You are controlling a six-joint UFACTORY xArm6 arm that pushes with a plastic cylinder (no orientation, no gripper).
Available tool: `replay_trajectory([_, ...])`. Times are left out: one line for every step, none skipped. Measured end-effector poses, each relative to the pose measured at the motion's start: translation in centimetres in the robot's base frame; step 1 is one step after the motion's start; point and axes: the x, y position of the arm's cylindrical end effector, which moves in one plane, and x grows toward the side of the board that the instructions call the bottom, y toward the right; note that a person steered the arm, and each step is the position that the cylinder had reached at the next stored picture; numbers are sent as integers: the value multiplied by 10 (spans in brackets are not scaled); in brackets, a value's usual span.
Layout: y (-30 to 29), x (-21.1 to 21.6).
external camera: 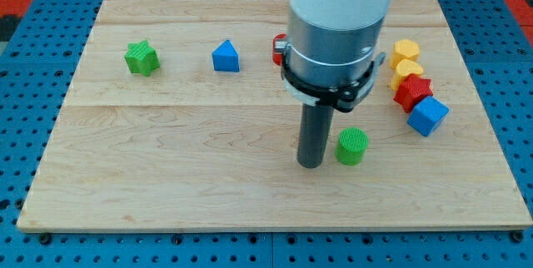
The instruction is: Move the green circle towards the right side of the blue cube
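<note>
The green circle (pixel 352 146), a short green cylinder, stands on the wooden board (pixel 166 176) right of centre, towards the view's bottom. The blue cube (pixel 428 116) sits at the view's right, up and to the right of the green circle. My tip (pixel 311 165) rests on the board just left of the green circle, nearly touching it.
A red star (pixel 412 92) and two yellow blocks (pixel 406 51) (pixel 406 71) line up above the blue cube. A red cylinder (pixel 277 49) is mostly hidden behind the arm. A blue triangle block (pixel 225 56) and a green star (pixel 141 58) lie at the upper left.
</note>
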Motion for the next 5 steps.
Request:
replay_trajectory([3, -25])
replay_trajectory([50, -30])
replay_trajectory([93, -30])
replay_trajectory([68, -15])
replay_trajectory([62, 9])
